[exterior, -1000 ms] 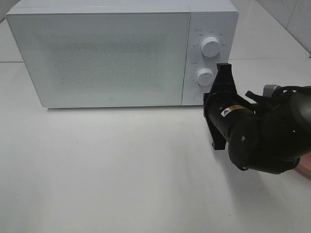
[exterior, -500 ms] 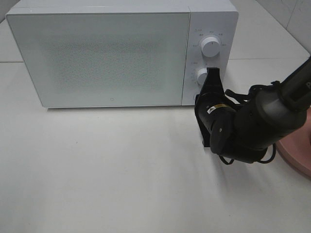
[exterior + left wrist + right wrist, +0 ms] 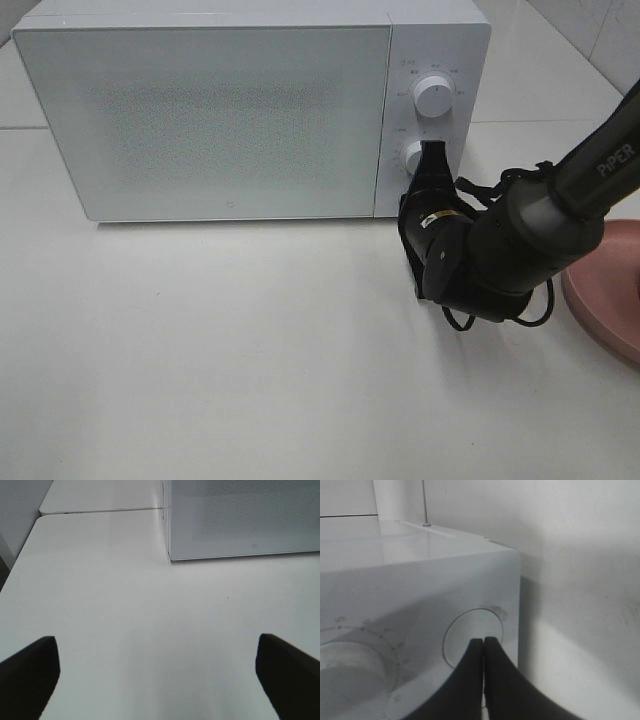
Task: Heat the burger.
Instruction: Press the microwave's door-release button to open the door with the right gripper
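the burger can't be made out for certain in any view, so i cannot tell where it is. only an arc of a pink plate (image 3: 612, 300) shows at the right edge of the exterior view, and on it a bit of something dark red-brown; the rest is cut off.

the right claw (image 3: 432, 150) is pinched fully shut with nothing between its tips. they sit at the round button (image 3: 459, 641) below the lower knob (image 3: 410, 156) of the microwave (image 3: 210, 110), whose door is closed. the left claw (image 3: 159, 675) stands wide and empty over the bare bench (image 3: 200, 350), near the microwave's front corner.

as a judgement, a burger will be light and soft, and its layers could slide apart. a hard squeeze would crush the bun and a high grip may lift only the top half. the better hold is low across the whole stack with a gentle close, or on the rim of the plate if it rides on one.

count: one microwave, two knobs with the upper knob (image 3: 434, 97) above the lower, one round button, one plate, two claws, an edge of something dark red-brown that i cannot identify.
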Tool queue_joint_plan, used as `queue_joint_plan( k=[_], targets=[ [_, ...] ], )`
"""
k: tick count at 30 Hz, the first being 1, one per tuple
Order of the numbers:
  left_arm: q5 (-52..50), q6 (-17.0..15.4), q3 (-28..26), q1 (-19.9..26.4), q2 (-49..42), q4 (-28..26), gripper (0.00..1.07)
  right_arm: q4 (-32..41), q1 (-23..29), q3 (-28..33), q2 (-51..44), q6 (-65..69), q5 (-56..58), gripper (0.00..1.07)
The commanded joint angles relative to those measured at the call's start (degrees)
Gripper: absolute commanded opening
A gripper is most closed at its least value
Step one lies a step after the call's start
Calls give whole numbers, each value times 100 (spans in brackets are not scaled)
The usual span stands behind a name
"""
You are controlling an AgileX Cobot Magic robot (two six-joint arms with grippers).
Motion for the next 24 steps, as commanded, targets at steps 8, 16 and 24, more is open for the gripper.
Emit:
queue_joint_plan(
  k=[8,16,24],
  targets=[
    [-23,-6,11,-34,-115,-29,100,143,-69,-69,69,-86,-143,0],
    [-23,-6,11,-34,-115,-29,100,143,-69,-275,132,-189,-229,0],
    [-23,-6,11,-34,-115,-29,100,195,-69,-321,132,-218,-223,0]
  ],
)
